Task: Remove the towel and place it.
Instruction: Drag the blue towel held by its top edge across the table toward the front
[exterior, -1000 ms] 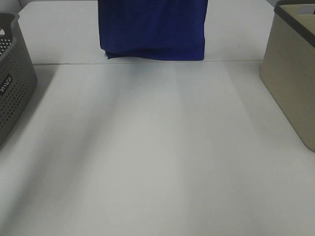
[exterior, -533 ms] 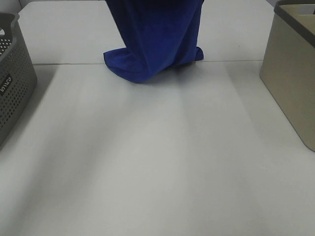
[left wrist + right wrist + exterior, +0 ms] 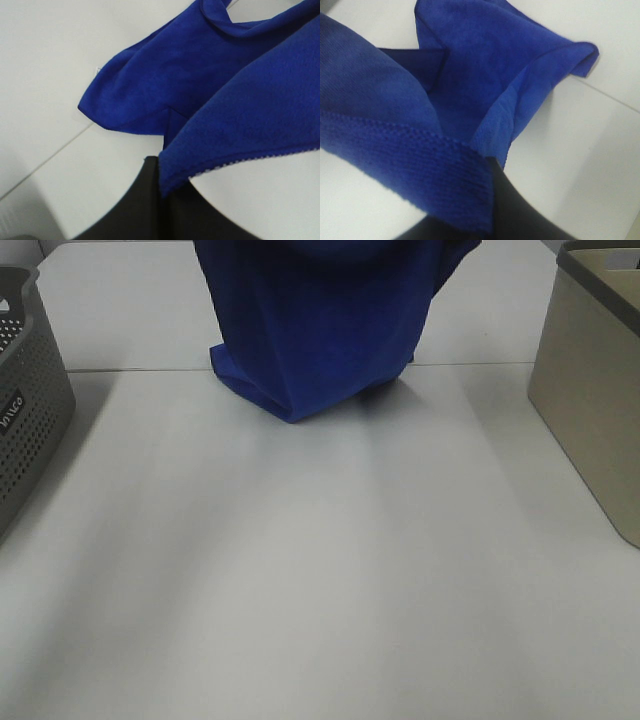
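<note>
The towel (image 3: 320, 330) hangs down toward the far edge of the worktop (image 3: 300, 570), about midway between its left and right edges. Its upper part runs out of the top of the high view, so from there neither tool shows. The lower end has reached the surface and lies bunched in soft folds, with one rounded fold pushed out toward the near edge, across the thin seam (image 3: 130, 369) that runs from left to right over the worktop. The cloth above it falls in loose vertical creases.

In the left wrist view the left tool (image 3: 161, 186) is closed tight, its dark jaws pinching a stitched edge of the towel. From that grip the cloth slopes away and down to the folded heap on the worktop. A small white speck (image 3: 97, 69) at one corner of the heap may be a tag, though it is too small to be sure.

In the right wrist view the right tool (image 3: 495, 200) is likewise clamped closed on a hemmed edge, the nap and stitching clear just beside the jaws. The rest of the towel sags below it into an open pocket.

A grey perforated basket (image 3: 25, 410) stands at the left edge of the worktop and a beige bin (image 3: 590, 410) at the right edge, both well apart from the towel.
</note>
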Available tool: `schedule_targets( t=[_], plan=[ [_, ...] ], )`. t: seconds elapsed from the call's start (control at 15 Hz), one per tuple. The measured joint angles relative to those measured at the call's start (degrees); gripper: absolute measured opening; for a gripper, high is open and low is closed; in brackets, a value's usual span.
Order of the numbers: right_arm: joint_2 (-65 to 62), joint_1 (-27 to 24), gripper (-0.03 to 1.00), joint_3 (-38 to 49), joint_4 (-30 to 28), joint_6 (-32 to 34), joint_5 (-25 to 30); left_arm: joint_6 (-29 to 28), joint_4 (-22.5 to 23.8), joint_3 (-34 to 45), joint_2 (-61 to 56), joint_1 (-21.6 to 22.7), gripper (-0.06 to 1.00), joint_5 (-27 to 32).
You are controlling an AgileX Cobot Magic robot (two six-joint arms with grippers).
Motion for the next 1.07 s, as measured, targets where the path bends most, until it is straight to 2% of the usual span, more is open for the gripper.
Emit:
schedule_targets(
  t=[0.13,0.2,0.27,0.33,0.53,0.87,1.07],
  plan=[
    [-5.27,-0.06,0.02,7.85,-0.74,1.09,0.06,-1.89,-0.57,11.17,-7.56,0.00,0.00,-0.06],
    [-11.80,-0.06,0.02,15.81,-0.74,1.26,0.06,-2.41,-2.35,24.35,-16.10,0.00,0.00,-0.06],
    [-11.80,-0.06,0.02,15.81,-0.74,1.26,0.06,-2.41,-2.35,24.35,-16.10,0.00,0.00,-0.06],
    [-18.05,0.06,0.02,22.63,-0.52,1.32,0.06,-2.58,-3.44,34.95,-22.75,-0.06,0.00,-0.06],
    [-24.12,0.23,0.02,32.54,0.63,2.46,0.06,-4.58,-5.33,44.40,-29.39,-0.06,0.00,-0.23],
    [-30.65,0.46,0.02,50.31,2.41,2.52,-0.06,-5.21,-11.17,59.76,-36.44,-0.06,0.00,-0.52],
    [-33.40,0.46,0.02,57.12,2.52,2.52,0.00,-5.27,-14.32,65.72,-38.10,-0.34,0.00,-0.57]
  ],
)
